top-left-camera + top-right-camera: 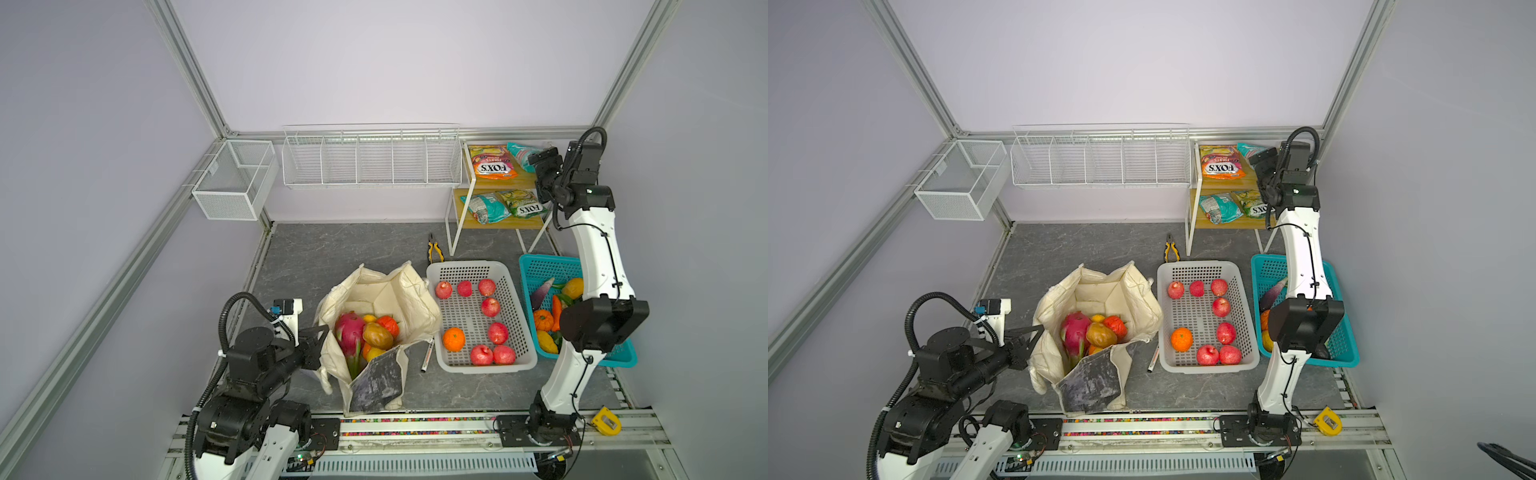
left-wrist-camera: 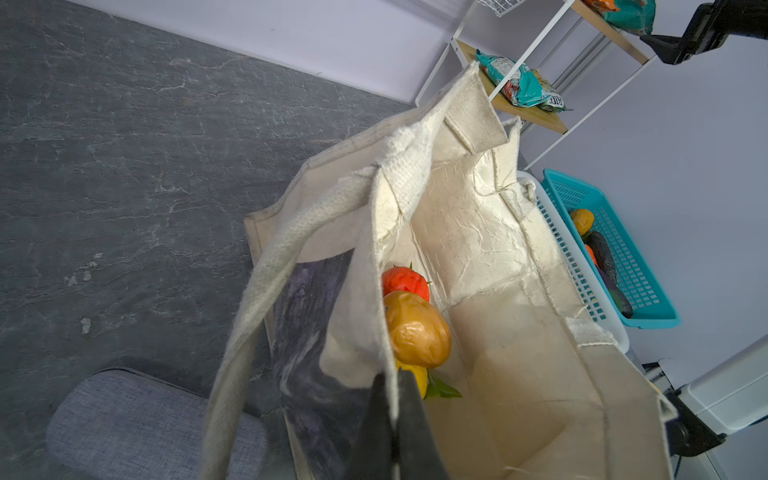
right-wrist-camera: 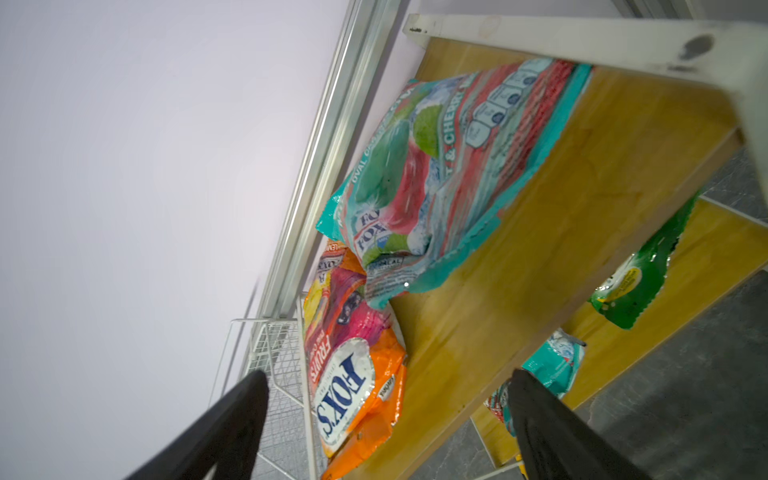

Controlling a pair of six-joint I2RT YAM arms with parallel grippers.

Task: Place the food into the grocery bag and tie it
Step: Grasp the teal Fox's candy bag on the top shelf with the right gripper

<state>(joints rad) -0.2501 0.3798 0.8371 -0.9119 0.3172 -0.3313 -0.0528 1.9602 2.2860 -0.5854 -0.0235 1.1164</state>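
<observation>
Left claw is pinched tight on the rim of the grocery bag, with the fabric sandwiched between its two black fingers, on the bag's left side in both top views. Bag is standing upright and open on the grey marbled tabletop, just left of the white perforated basket, grey panel facing the near edge. Inside it you can see a magenta dragon fruit, a brownish-yellow fruit lying on top, a red-orange crinkled fruit and a bit of yellow citrus behind. Right claw is spread wide with nothing in it, up at the top tier of the little wooden shelf rack in the back corner, close to the orange FOX'S packet. The teal packet lies nearer, its corner overlapping the orange one. A second teal packet and a green FOX'S packet sit on the lower tier. White basket holds red apples and an orange, and the teal basket of veg is partly hidden behind the right arm.
</observation>
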